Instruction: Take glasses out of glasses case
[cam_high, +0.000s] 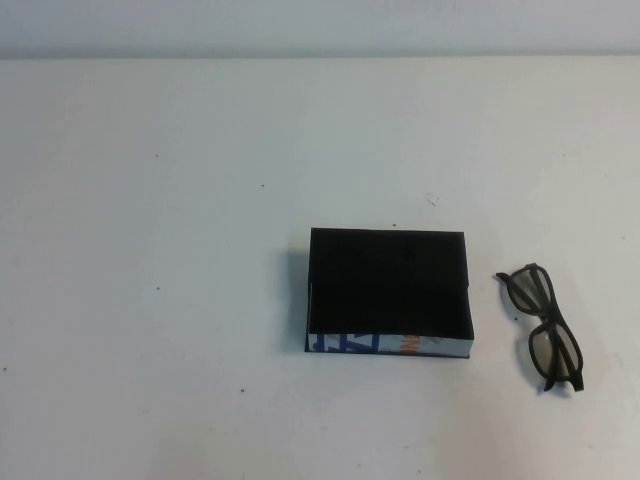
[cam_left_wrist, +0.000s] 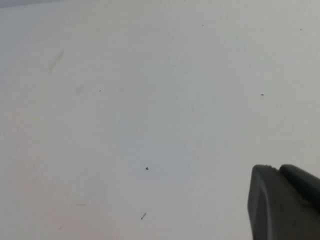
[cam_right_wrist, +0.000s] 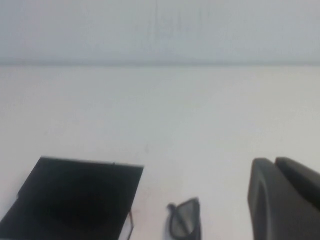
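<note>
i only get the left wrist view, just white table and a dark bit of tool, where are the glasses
Observer: The glasses lie on the table, outside the glasses case, on its right in the high view.
Operator: touching the case
Observer: No, bare table shows between them.
Operator: anything left inside
Observer: Only its black interior shows.
Operator: where is the right tool
Observer: The right tool shows only in its own wrist view, off the glasses and case. The left tool shows only at your view's edge.

The white table carries the open glasses case, with the glasses beside it.
</note>
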